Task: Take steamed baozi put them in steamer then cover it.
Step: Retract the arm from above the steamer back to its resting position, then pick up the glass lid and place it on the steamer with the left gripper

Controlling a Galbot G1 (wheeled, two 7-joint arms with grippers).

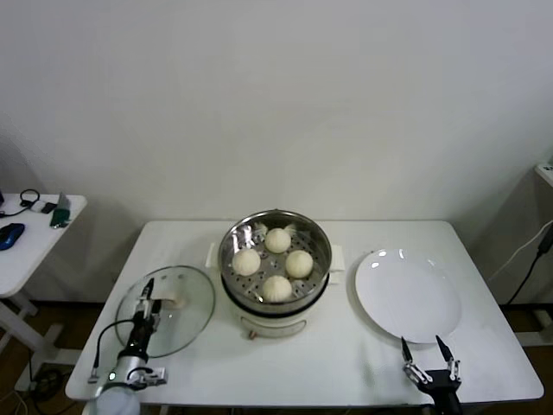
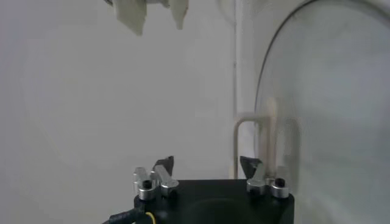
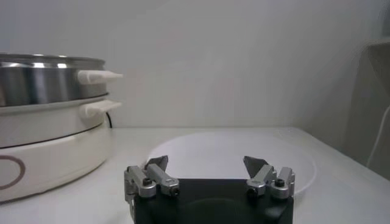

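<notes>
Four cream-white baozi (image 1: 277, 239) (image 1: 246, 261) (image 1: 299, 263) (image 1: 276, 288) lie on the perforated tray inside the steel steamer (image 1: 321, 251) at the table's middle. The steamer is uncovered. The glass cover (image 1: 186, 324) lies flat on the table to its left, with its cream handle (image 1: 178, 303) up. My left gripper (image 1: 149, 285) is open over the cover's left part; the left wrist view shows it (image 2: 207, 163) empty, with the cover (image 2: 329, 103) and its handle (image 2: 266, 131) just beside one finger. My right gripper (image 1: 423, 347) (image 3: 207, 161) is open and empty at the table's front right.
An empty white plate (image 1: 406, 294) (image 3: 231, 149) lies right of the steamer, just beyond my right gripper. The steamer's side wall (image 3: 42, 79) and side handles (image 3: 97, 75) show in the right wrist view. A small side table (image 1: 34, 238) with gadgets stands far left.
</notes>
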